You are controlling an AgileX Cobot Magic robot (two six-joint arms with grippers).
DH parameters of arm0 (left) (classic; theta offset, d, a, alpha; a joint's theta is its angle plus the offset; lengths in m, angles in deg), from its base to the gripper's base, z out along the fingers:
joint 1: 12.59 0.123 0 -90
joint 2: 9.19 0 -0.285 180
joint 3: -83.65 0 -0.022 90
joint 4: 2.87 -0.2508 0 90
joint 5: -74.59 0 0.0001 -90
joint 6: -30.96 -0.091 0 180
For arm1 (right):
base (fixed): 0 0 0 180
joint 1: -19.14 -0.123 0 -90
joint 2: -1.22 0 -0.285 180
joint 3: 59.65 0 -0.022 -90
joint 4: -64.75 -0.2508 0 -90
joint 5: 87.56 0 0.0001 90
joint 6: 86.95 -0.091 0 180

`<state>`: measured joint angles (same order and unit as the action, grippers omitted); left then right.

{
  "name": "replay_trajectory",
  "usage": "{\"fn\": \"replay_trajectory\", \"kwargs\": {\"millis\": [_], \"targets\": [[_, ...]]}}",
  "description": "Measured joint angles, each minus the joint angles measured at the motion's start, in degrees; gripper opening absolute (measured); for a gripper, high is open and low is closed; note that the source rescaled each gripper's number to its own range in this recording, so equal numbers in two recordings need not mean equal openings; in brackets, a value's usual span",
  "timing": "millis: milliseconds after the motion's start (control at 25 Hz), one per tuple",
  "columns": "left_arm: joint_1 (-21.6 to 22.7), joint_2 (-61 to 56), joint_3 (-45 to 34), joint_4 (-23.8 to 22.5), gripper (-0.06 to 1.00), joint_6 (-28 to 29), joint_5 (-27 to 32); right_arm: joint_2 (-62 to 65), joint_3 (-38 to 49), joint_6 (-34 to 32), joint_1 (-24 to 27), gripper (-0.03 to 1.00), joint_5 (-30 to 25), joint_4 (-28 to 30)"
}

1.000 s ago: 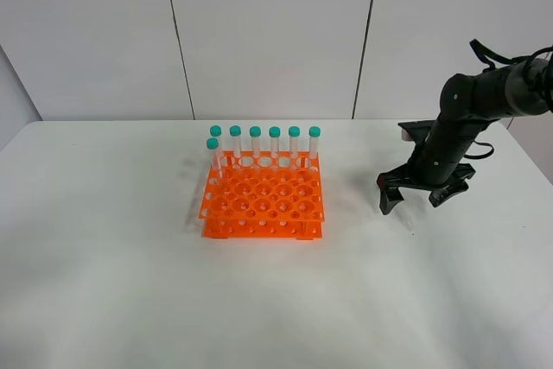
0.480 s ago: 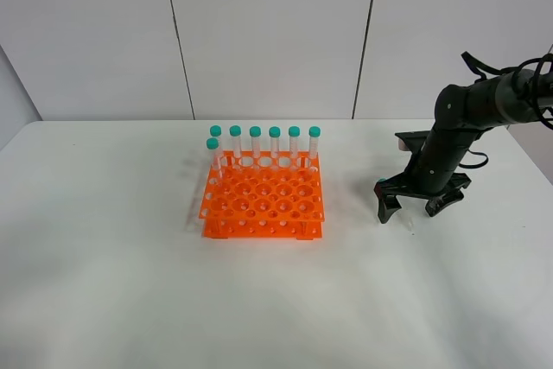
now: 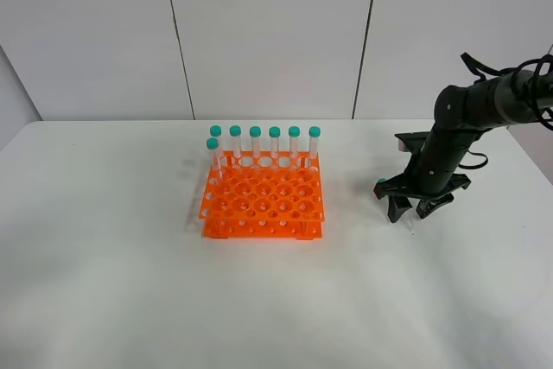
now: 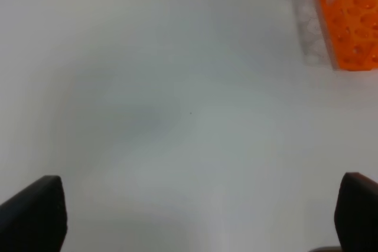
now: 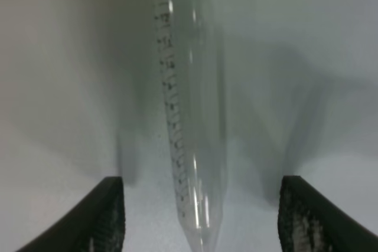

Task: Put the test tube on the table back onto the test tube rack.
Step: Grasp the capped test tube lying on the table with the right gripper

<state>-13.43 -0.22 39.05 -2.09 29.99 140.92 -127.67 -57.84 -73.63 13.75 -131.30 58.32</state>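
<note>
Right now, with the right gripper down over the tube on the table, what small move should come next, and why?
Probably close the right gripper on the test tube. The right wrist view shows the tube lying between the two fingers with a gap on each side, so it is straddled but not gripped. Closing should secure it before any lift toward the test tube rack.

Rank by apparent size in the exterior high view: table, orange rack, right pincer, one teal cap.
Largest to smallest:
1. table
2. test tube rack
3. right pincer
4. teal cap
</note>
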Motion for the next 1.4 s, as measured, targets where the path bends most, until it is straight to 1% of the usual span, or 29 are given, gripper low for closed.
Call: {"fn": "replay_trajectory", "kwargs": {"millis": [40, 120, 360, 480, 520, 680, 960, 1400], "targets": [[0.0, 0.0, 0.0, 0.0, 1.00, 0.0, 0.0, 0.0, 0.0, 0.0, 0.0, 0.51, 0.0, 0.0], [0.0, 0.0, 0.0, 0.0, 1.00, 0.0, 0.0, 0.0, 0.0, 0.0, 0.0, 0.45, 0.0, -0.1], [0.0, 0.0, 0.0, 0.0, 1.00, 0.0, 0.0, 0.0, 0.0, 0.0, 0.0, 0.20, 0.0, 0.0], [0.0, 0.0, 0.0, 0.0, 1.00, 0.0, 0.0, 0.0, 0.0, 0.1, 0.0, 0.02, -0.2, 0.0], [0.0, 0.0, 0.0, 0.0, 1.00, 0.0, 0.0, 0.0, 0.0, 0.4, 0.0, 0.00, -0.4, 0.0], [0.0, 0.0, 0.0, 0.0, 1.00, 0.0, 0.0, 0.0, 0.0, 2.4, 0.0, 0.00, -0.8, 0.0], [0.0, 0.0, 0.0, 0.0, 1.00, 0.0, 0.0, 1.2, -0.2, 3.0, 0.0, 0.00, -1.4, 0.1], [0.0, 0.0, 0.0, 0.0, 1.00, 0.0, 0.0, 14.6, -0.3, 4.1, 0.0, 0.00, -3.7, 0.5]]}}
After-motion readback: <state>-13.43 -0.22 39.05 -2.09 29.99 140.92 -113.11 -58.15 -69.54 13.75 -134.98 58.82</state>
